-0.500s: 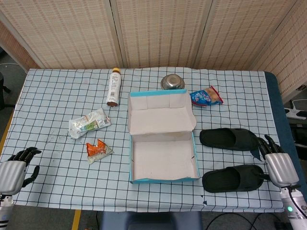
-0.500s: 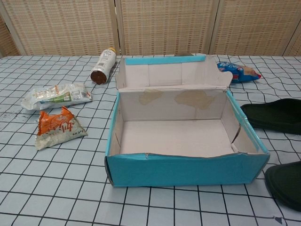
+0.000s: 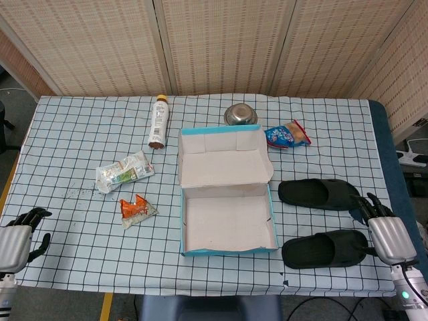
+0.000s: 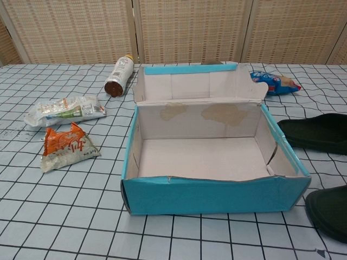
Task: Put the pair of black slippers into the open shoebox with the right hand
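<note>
A table (image 3: 80, 134) covered with a blue-lined checked cloth filled both views. At its middle stood the open shoebox (image 3: 227, 200), blue outside and bare cardboard inside, its lid folded back toward the screen wall; nothing lay in it. To the box's right lay the pair of black slippers, side by side and close beside the box: the far slipper (image 3: 317, 194) level with the box's middle, the near slipper (image 3: 326, 248) close to the table's front edge. Neither had shifted from half a second before.

The right hand (image 3: 386, 235) hovered over the table's right edge, its fingers loosely curled and near the heel of the near slipper; it held nothing. It had drawn slightly down and to the right since the earlier frame. The left hand (image 3: 19, 237), fingers curled in on nothing, hovered at the front left corner and had slid a little lower and further left.

Smaller things lay unchanged: a bottle (image 3: 158, 121) on its side, a white snack packet (image 3: 124, 171), an orange packet (image 3: 137, 208), a blue packet (image 3: 287, 134) and a small metal bowl (image 3: 240, 114) behind the lid.
</note>
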Robot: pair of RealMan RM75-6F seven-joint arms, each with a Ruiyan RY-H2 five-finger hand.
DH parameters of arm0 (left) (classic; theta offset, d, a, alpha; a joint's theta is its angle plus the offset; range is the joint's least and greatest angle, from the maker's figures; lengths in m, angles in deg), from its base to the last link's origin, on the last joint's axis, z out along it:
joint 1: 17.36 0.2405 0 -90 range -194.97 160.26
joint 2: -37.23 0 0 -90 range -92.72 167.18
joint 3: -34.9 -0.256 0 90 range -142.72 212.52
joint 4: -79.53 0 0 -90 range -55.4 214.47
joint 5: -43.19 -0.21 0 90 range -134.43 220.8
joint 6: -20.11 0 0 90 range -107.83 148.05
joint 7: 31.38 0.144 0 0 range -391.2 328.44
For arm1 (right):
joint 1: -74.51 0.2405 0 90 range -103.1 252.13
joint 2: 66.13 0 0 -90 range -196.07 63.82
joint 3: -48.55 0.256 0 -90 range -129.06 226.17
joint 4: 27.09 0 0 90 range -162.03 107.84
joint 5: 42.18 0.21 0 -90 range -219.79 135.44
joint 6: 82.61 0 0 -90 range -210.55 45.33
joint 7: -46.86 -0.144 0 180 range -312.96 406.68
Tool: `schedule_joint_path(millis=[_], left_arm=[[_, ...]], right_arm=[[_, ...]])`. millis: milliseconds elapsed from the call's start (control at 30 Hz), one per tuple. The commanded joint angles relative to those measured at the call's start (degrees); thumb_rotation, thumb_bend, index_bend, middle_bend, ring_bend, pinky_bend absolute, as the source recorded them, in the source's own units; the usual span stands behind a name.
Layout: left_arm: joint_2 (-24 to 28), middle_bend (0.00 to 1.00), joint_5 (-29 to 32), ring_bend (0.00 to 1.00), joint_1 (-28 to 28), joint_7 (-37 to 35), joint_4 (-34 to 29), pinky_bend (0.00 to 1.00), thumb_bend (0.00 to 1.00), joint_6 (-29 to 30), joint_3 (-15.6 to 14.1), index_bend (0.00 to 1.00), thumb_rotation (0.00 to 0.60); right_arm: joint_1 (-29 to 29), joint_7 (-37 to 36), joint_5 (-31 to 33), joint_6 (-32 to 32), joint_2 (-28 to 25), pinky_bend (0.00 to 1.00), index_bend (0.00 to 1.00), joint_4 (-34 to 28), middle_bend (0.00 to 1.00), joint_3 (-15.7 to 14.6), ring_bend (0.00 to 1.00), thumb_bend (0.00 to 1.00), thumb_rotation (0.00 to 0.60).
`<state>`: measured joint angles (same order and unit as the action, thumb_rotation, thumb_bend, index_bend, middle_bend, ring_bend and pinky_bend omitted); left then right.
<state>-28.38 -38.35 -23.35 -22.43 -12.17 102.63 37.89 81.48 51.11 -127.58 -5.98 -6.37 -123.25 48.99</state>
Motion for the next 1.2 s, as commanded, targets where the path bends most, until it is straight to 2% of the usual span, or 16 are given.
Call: schedule_joint_path(millis=[33,300,467,633,1033,1200], left_arm=[[0.2,0.22,1.1,0.29,-0.1,0.3,-0.8,0.46,0.43,-0.9,0.1,0.29,0.6],[0.8,0.22,1.0,0.29,0.0,1.6,-2.3,0.46,0.43,-0.7,-0.2,0.29,0.6],[0.9,0.22,1.9,0.29,-0.1,1.3,-2.1,0.46,0.43,-1.3,0.0,0.3,0.6],[1.2,0.22,3.0,0.29,-0.4,1.4,-2.6,0.46,0.43,-2.3,0.1,0.3,0.6],[1.3,0.22,3.8,0.29,-0.5,1.6,-3.0,0.46,0.43,-2.9,0.1,0.3,0.6],[1.5,0.22,3.8,0.29,-0.6,1.5,-3.2,0.46,0.43,-3.0,0.0,0.3,0.6]], right_arm=[[0.6,-0.8,0.0,-2.1,-1.6,0.22,0.11,-1.1,0.11,-0.8,0.0,0.05,0.6],[2.2,-3.0,-2.9,-6.8,-4.6,0.22,0.09,-2.1,0.11,-3.6,0.0,0.05,0.6],[4.7,-2.6,-1.5,-13.2,-5.7,0.22,0.09,-2.8,0.11,-4.7,0.0,0.02,0.6],[6.6,1.1,0.4,-18.6,-6.0,0.22,0.09,-3.4,0.11,-5.7,0.0,0.0,0.6],[9.2,8.2,6.6,-24.8,-0.3,0.19,0.05,0.8,0.11,-5.6,0.0,0.0,0.6],[10.3,8.5,8.3,-27.4,1.8,0.19,0.05,2.9,0.11,-5.8,0.0,0.0,0.6]])
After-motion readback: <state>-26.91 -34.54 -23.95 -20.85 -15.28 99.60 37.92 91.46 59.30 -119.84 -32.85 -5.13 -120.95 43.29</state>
